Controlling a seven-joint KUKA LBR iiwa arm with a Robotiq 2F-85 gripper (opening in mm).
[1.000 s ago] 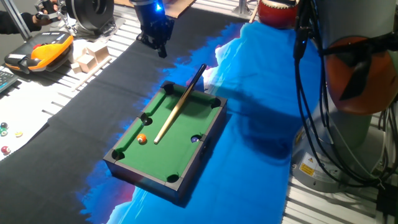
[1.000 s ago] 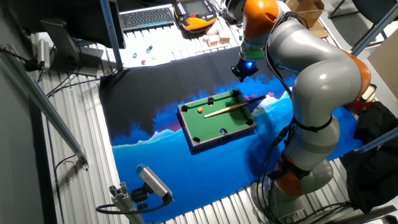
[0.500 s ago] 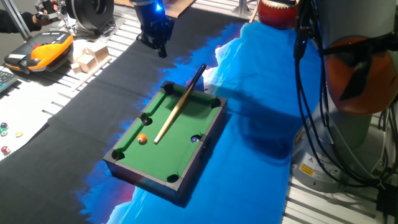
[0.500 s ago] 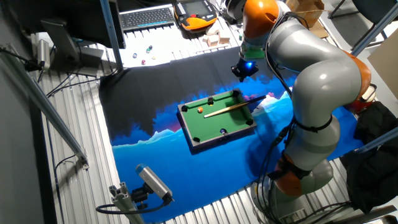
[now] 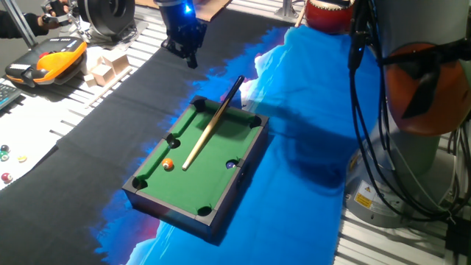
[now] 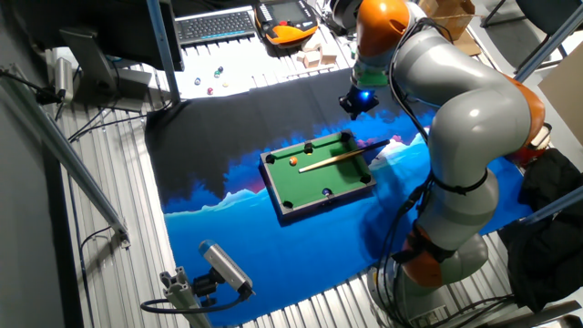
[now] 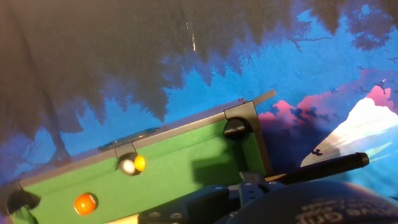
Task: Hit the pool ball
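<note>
The orange pool ball (image 5: 168,164) lies on the green felt of the mini pool table (image 5: 221,193), near its left rail. It also shows in the other fixed view (image 6: 293,162) and the hand view (image 7: 85,203). The tan cue stick (image 5: 210,127) lies slantwise across the felt, its pale tip close to the ball and its dark butt (image 7: 323,168) over the far rail. My gripper (image 5: 191,60) hangs above the black cloth beyond the table's far end, apart from the cue. Its fingers look together and hold nothing.
A white and a yellow bead (image 7: 133,164) sit at a side pocket. Wooden blocks (image 5: 103,70), an orange handset (image 5: 51,57) and loose beads (image 5: 6,151) lie at the left. My arm's base (image 5: 419,110) and cables stand at the right.
</note>
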